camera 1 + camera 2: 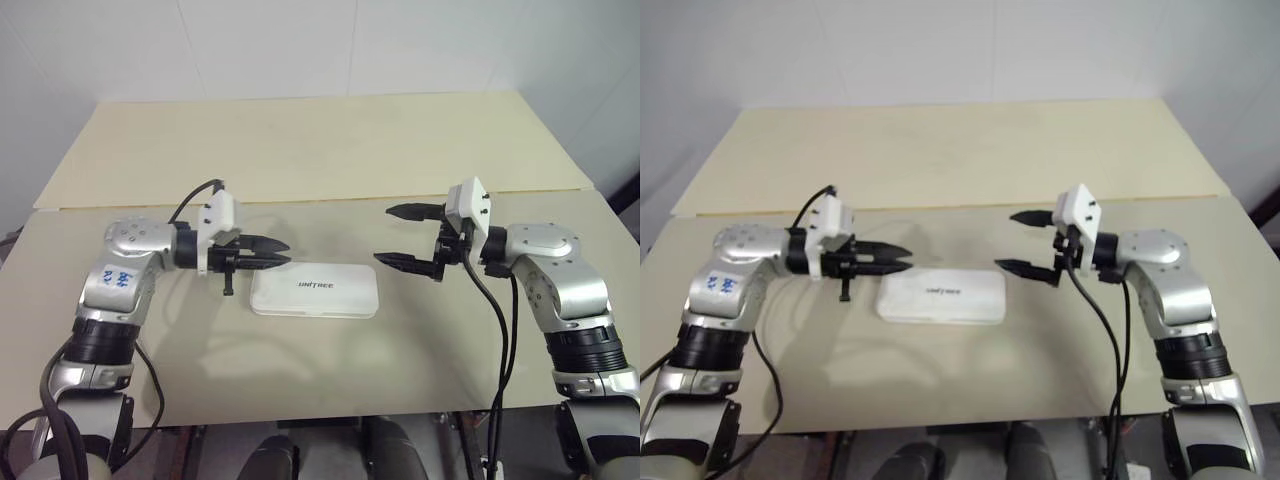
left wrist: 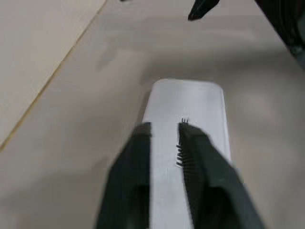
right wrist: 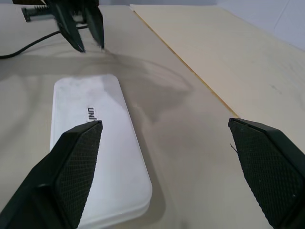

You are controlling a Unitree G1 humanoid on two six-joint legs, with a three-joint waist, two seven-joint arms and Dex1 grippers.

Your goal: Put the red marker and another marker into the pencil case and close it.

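left fingers (image 2: 198, 167): parted by a narrow gap, nothing between them; through the gap you see the white lid.
left gripper (image 1: 268, 252): hangs in the air just off the left short end of the case, tips pointing toward it, no contact that you can see.
right fingers (image 3: 71, 167): spread wide, empty; one tip sits higher and farther back, the other lower and nearer the case.
right gripper (image 1: 398, 236): hangs just off the right short end of the case, pointing inward at the left gripper; lower tip is near the case's corner, but you cannot tell if it touches.
pencil case (image 1: 315, 290): lid is down, flat on the table between the two grippers, long side running left to right, black "UNITREE" print facing up. You cannot see inside it.
red marker: cannot tell where it is; likewise the other marker.
case from the right wrist view: it lies lengthwise away from the camera, the left gripper's two tips above its far end.
table (image 1: 300, 150): pale beige, two boards meeting at a seam that runs left to right behind the case; case sits on the near board.
cables (image 1: 495, 330): black, one looping from each wrist, the right one dropping down past the table's near edge.
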